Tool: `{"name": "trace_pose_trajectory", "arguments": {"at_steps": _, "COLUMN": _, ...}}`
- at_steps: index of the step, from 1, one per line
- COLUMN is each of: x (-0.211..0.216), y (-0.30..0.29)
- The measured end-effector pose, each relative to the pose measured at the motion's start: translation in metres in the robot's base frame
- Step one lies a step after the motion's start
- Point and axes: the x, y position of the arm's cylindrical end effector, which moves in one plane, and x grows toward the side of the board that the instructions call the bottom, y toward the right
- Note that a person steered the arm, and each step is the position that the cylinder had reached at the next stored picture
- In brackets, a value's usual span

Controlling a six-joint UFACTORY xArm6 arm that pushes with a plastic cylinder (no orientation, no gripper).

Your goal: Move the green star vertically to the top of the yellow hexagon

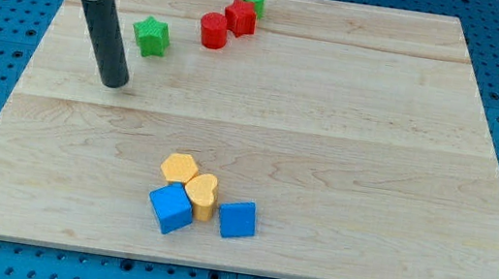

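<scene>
A: Where did the green star (151, 36) lie at that moment?

B: Near the top left of the board (345, 153), well above the yellow hexagon (180, 167), which sat low and a little left of centre. The star was also somewhat left of the hexagon, so it needed to come down and slightly right to end just above it.

A: And my tip (115, 82)?

B: Just beside the star, below it and to its left, not touching. There were no jaws to speak of: the arm ended in a plain rod, so nothing was open or clamped.

A: How would the star handle?

B: I judged it light and rigid, likely to slide easily on smooth wood. With no grip possible, contact should be a push from its far top edge. The points make it prone to spin if struck off-centre, so the tip should seat in a notch between two arms.

A: Which way did it point?

B: It lay flat, with no real long axis. One arm seemed to point toward the view's top, though it was too small to be sure.

A: Anything in the way?

B: A yellow heart (203, 193) and two blue blocks (170, 209) crowded the hexagon from below; the red and green blocks at top stood clear of the path.
</scene>
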Motion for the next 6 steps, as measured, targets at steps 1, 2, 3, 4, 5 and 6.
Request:
{"name": "trace_pose_trajectory", "arguments": {"at_steps": 1, "x": -0.074, "y": 0.003}}
{"name": "trace_pose_trajectory", "arguments": {"at_steps": 2, "x": -0.103, "y": 0.024}}
{"name": "trace_pose_trajectory", "arguments": {"at_steps": 3, "x": -0.104, "y": 0.093}}
{"name": "trace_pose_trajectory", "arguments": {"at_steps": 4, "x": -0.101, "y": 0.07}}
{"name": "trace_pose_trajectory", "arguments": {"at_steps": 5, "x": -0.058, "y": 0.035}}
{"name": "trace_pose_trajectory", "arguments": {"at_steps": 6, "x": -0.02, "y": 0.072}}
